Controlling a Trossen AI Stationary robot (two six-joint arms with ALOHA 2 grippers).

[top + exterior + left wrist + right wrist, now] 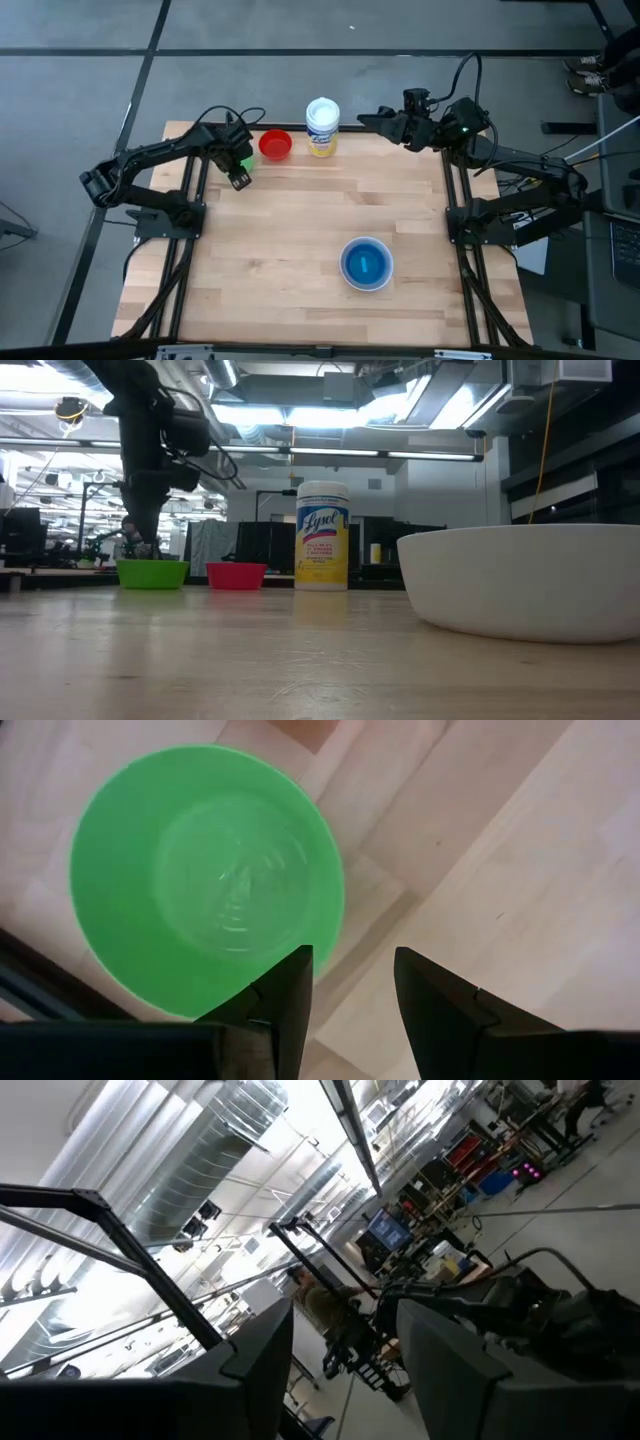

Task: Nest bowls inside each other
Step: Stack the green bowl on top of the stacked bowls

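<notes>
A green bowl (205, 880) stands upright on its base at the table's far left, also the green bowl (152, 573) in the low view. My left gripper (350, 982) hangs open over it, pointing down. One finger (285, 995) stands over the bowl's rim and the other (432, 1005) outside it; no touch shows. A red bowl (275, 145) sits just right of the green one. A white bowl (367, 263) with a dark blue and a cyan bowl nested in it rests near the front right. My right gripper (345, 1370) is open and raised at the far right, pointing up into the room.
A white cylindrical tub with a yellow label (322, 126) stands upright at the far edge, right of the red bowl. The table's left edge and a dark frame bar (40, 985) run close by the green bowl. Bare wood (300, 220) lies across the middle.
</notes>
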